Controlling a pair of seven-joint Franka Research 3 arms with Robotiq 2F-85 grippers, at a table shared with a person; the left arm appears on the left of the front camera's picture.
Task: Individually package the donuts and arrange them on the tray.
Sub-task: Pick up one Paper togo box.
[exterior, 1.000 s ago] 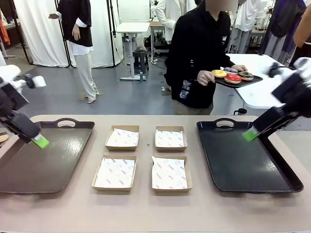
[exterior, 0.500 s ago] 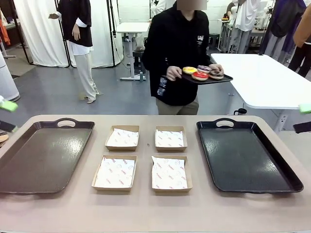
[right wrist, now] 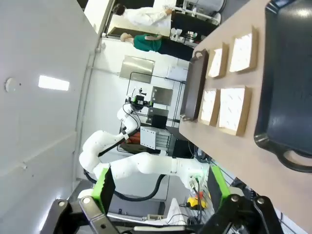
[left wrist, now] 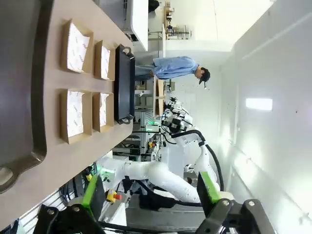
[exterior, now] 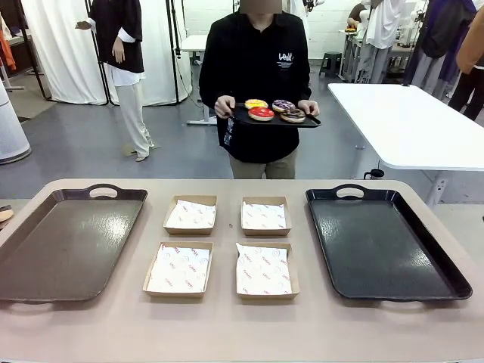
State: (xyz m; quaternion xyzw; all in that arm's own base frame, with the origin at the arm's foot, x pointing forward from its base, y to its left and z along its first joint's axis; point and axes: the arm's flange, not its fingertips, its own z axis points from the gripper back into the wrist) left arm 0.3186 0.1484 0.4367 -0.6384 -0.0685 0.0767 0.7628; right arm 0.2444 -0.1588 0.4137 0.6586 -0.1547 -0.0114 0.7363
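- A grey floor point(exterior: 174, 151) stretches behind the beige tabletop point(exterior: 227, 325).
- White curtains point(exterior: 64, 53) hang at the far left.
- A large white table point(exterior: 408, 121) stands at the right, with a small white desk point(exterior: 195, 44) farther back.
- In the left wrist view, a bright rectangular lamp point(left wrist: 259, 104) glows on a plain white surface.

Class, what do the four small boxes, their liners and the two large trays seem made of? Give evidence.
Boxes: probably brown cardboard, matte, thin folded walls. Liners: seemingly thin white printed paper, slightly creased. Trays: likely hard plastic, dark and semi-glossy, showing light reflections and moulded handles.
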